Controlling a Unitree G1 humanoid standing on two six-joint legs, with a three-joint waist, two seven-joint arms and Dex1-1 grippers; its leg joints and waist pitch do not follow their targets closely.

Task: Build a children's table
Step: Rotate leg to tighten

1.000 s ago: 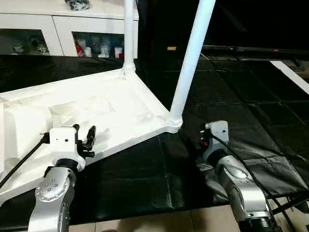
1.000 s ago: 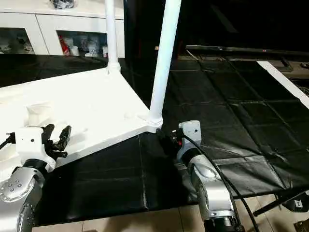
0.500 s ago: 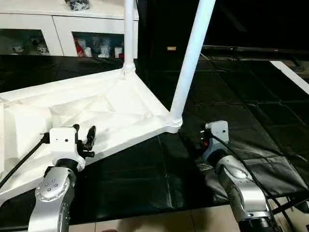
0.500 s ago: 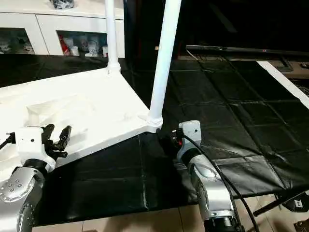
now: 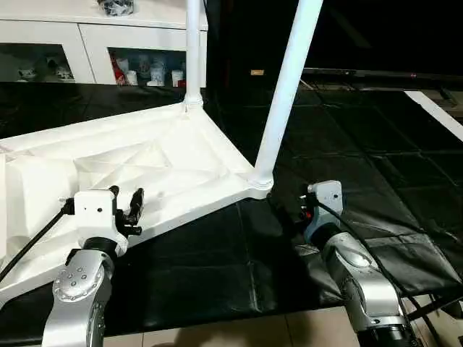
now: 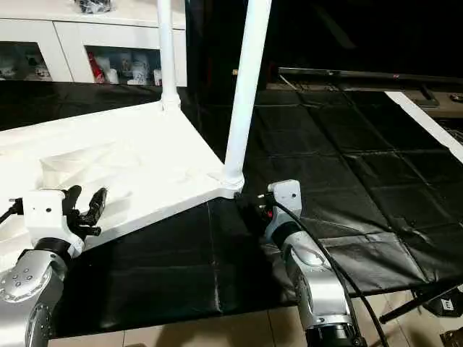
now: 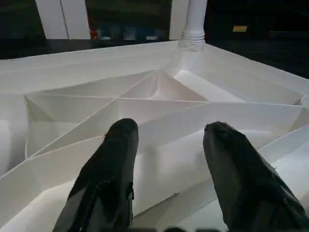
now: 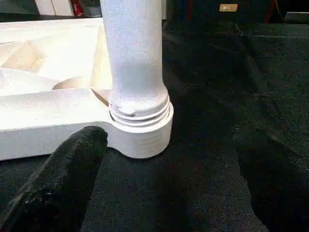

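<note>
On the black mat (image 5: 217,267) before us lies the children's table (image 5: 166,163), upturned, ribs showing, with two legs standing in its far and right corner sockets. Our right gripper (image 8: 169,169) hangs wide open just beside the near leg (image 5: 286,94), touching nothing; our left gripper (image 7: 169,159), half open, hovers at the near rim, empty. We judge the near leg's visible thread to mean incomplete seating; a careless nudge could tilt it or slide the top.

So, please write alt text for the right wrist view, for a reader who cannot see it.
A white table leg stands screwed into the tabletop's corner socket on black floor covering. The open right pincer faces it, not touching.
</note>
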